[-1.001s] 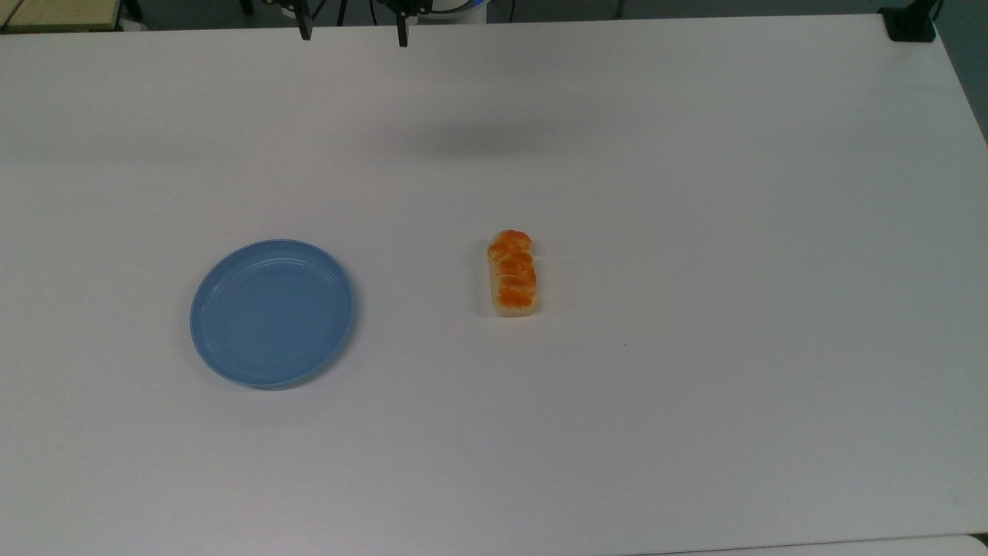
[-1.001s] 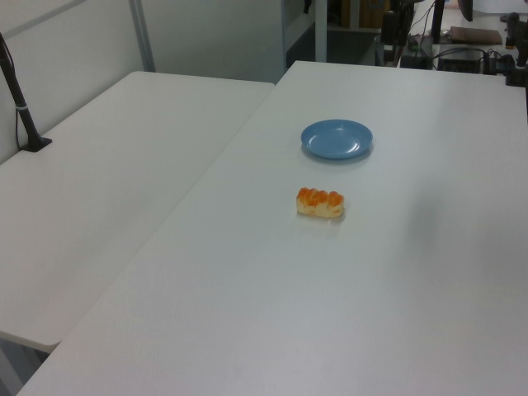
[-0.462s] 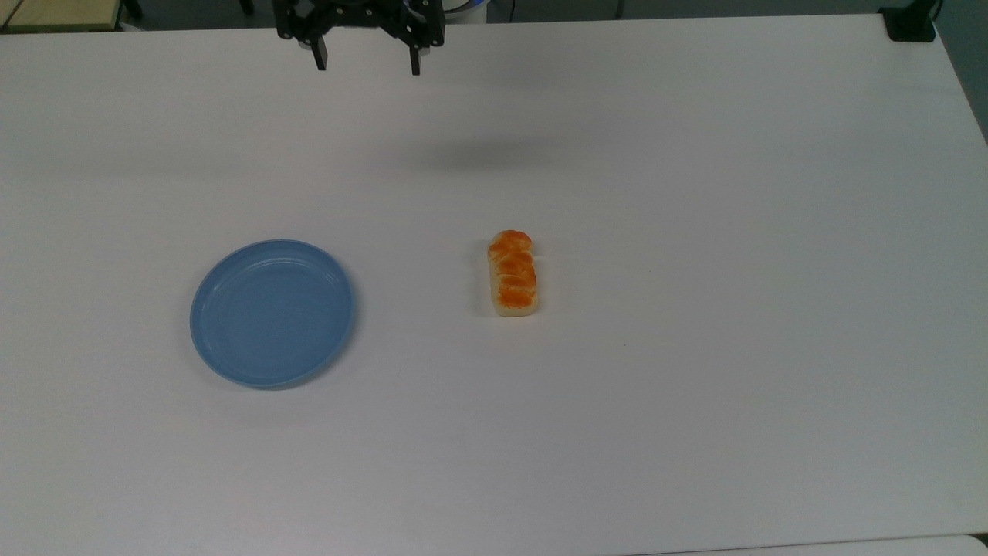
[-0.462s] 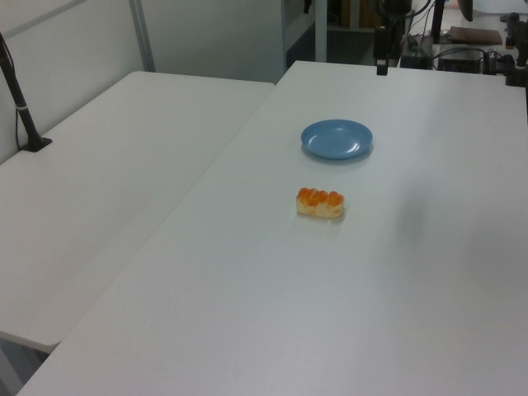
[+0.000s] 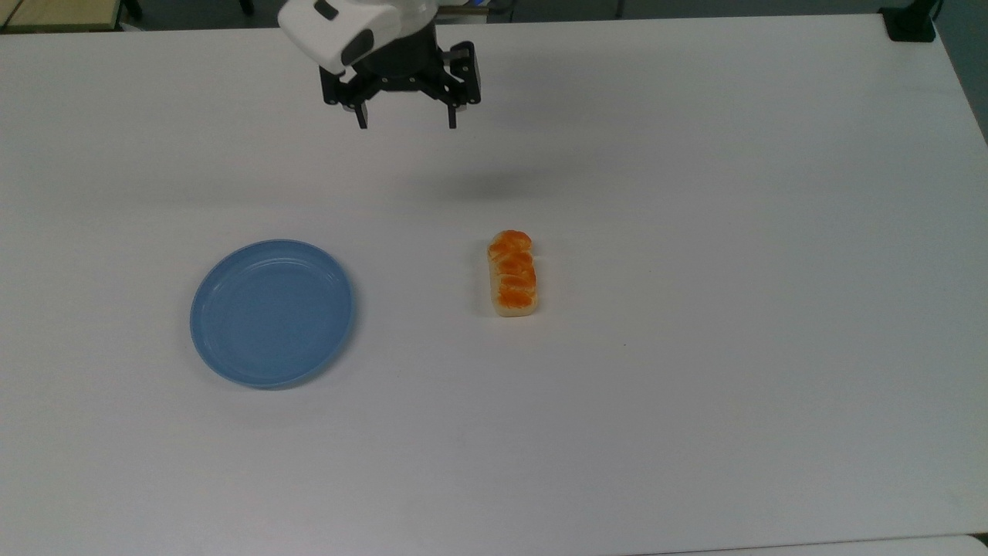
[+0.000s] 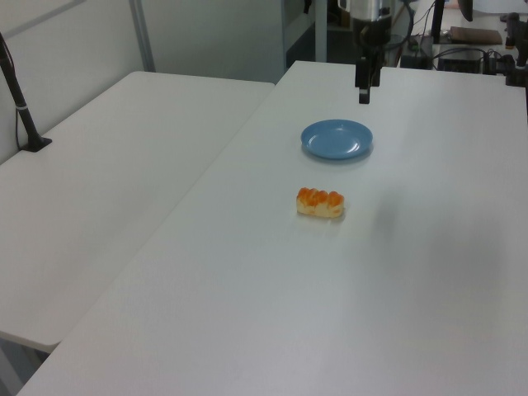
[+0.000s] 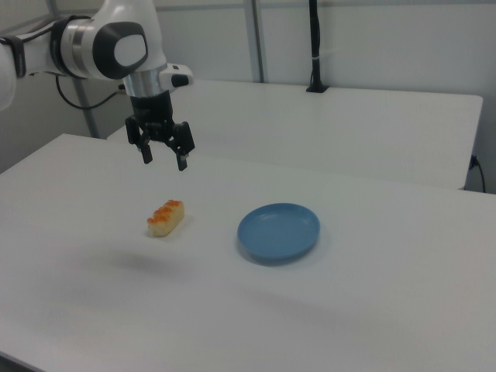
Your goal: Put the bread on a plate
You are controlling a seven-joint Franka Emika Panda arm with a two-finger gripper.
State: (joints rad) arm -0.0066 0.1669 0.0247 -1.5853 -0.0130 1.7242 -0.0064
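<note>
While I hang above the white table [image 5: 695,193], my gripper [image 5: 407,120] stands spread wide with nothing between its fingers; it points down, well clear of the surface. Lying flat on the table, the bread [image 5: 512,273] sits apart from the plate [image 5: 272,312], at the top view's right of it; its orange-brown top faces up. Nothing rests on the light-blue plate; in the right view I hover above and just behind the bread [image 7: 166,218].

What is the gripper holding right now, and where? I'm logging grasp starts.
Nothing. The gripper hangs open above the table, apart from the bread, which lies beside the plate.
</note>
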